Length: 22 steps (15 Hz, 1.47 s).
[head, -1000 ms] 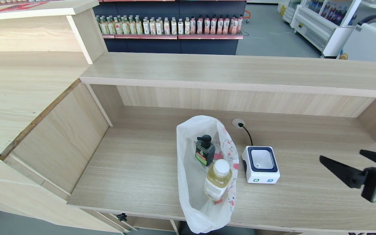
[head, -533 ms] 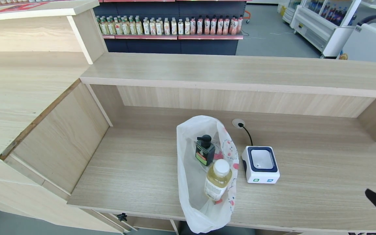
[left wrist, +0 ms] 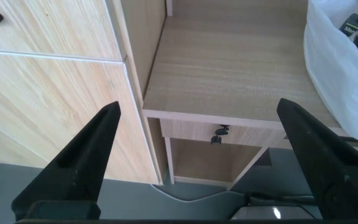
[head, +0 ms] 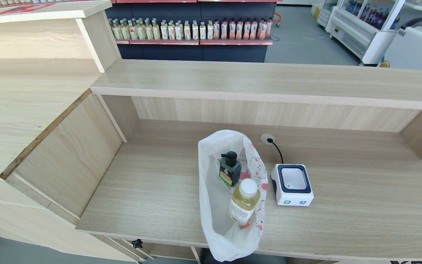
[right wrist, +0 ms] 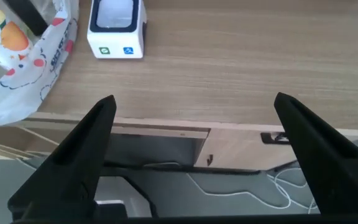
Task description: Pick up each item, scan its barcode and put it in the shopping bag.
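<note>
1. Head view. The shopping bag, thin translucent white film printed with small cartoon figures, lies open-mouthed on the pale wood-grain table. Its near end droops over the front edge. Inside it lie a dark, squarish pump bottle and a clear drink bottle of amber liquid with a round white cap. Just beside the bag sits the boxy white scanner, its navy-framed window facing up. A black cable leads from it to a round grommet.
2. Left wrist view. My left end effector hangs off the table's front edge. Its two tapered black fingers are spread wide and hold nothing.
3. Right wrist view. My right end effector is likewise spread and empty, off the front edge and short of the scanner.
</note>
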{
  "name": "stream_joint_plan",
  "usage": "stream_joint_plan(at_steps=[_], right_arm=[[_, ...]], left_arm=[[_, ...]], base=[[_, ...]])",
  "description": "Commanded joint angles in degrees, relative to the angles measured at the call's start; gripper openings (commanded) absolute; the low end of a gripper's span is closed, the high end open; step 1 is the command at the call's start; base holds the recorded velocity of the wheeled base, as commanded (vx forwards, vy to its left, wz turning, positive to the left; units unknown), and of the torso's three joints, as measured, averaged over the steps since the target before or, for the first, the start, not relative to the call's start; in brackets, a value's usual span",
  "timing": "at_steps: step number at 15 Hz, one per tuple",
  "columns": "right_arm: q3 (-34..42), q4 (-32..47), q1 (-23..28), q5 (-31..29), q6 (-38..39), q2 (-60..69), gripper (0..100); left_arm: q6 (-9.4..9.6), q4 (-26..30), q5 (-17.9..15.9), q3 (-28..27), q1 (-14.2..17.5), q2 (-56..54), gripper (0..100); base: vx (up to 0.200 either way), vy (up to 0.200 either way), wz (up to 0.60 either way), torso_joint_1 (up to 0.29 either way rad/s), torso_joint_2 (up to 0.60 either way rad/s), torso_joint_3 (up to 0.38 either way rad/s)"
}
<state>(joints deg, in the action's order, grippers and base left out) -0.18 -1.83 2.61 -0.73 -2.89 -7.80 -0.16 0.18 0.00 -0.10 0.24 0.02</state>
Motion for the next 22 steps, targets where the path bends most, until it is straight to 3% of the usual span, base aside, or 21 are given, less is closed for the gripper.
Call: stream_joint_plan(at_steps=[1, 7, 16, 17, 22], right_arm=[[-0.08, 2.53, -0.06, -2.96, 2.63, 3.41, 100], [0.01, 2.18, -2.70, -2.87, 2.36, 7.80, 100], [0.01, 2.18, -2.70, -2.87, 3.50, 7.80, 100], [0.01, 2.18, -2.70, -2.87, 3.50, 7.80, 0], [0.01, 2.09, -2.70, -2.96, 4.47, 7.80, 0]], left_arm=[[-0.02, -0.01, 0.00, 0.01, 0.02, -0.02, 100], [-0.02, -0.01, 0.00, 0.01, 0.02, -0.02, 100], [-0.02, -0.01, 0.00, 0.01, 0.02, -0.02, 100], [-0.02, -0.01, 0.00, 0.01, 0.02, -0.02, 100], [0.07, -0.01, 0.00, 0.01, 0.02, -0.02, 100]], base=[[0.000, 0.000, 0.00, 0.000, 0.00, 0.000], [0.000, 0.000, 0.00, 0.000, 0.00, 0.000], [0.000, 0.000, 0.00, 0.000, 0.00, 0.000], [0.000, 0.000, 0.00, 0.000, 0.00, 0.000], [0.000, -0.040, 0.00, 0.001, 0.00, 0.000]])
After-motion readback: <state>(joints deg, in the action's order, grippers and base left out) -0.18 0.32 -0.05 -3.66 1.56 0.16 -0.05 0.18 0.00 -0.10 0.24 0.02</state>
